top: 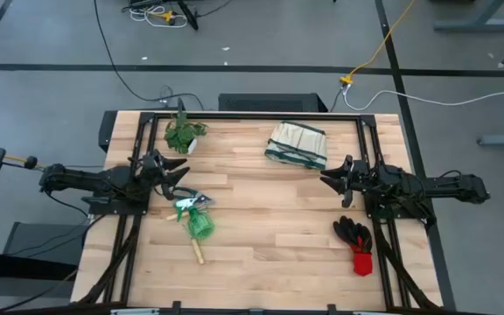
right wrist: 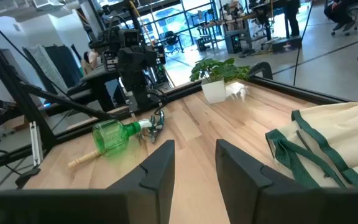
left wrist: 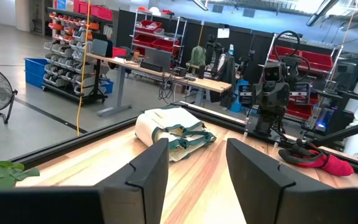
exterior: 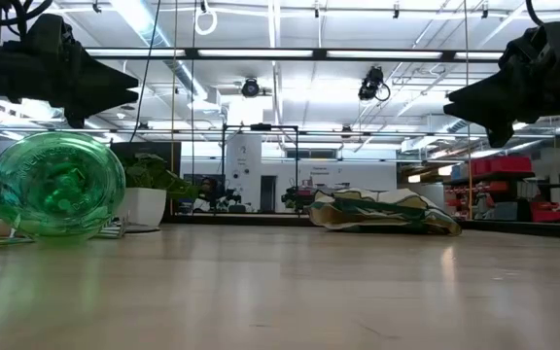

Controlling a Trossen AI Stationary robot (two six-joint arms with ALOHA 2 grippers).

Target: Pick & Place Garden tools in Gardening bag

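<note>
Left tool (top: 182, 178) spread, right tool (top: 326, 181) spread (both empty), gardening bag (top: 297, 144) between them

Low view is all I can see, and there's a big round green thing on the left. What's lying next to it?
Observer: From above, the rounded green item lies right beside the pruning shears, and a wooden handle pokes out past it.
Operator: Are there gloves anywhere?
Observer: Yes, black-and-red gloves lie on the table's right side, close to the right arm.
Operator: Is a gripper holding something?
Observer: No. The wrist views show the left gripper and the right gripper both open and empty.
</note>
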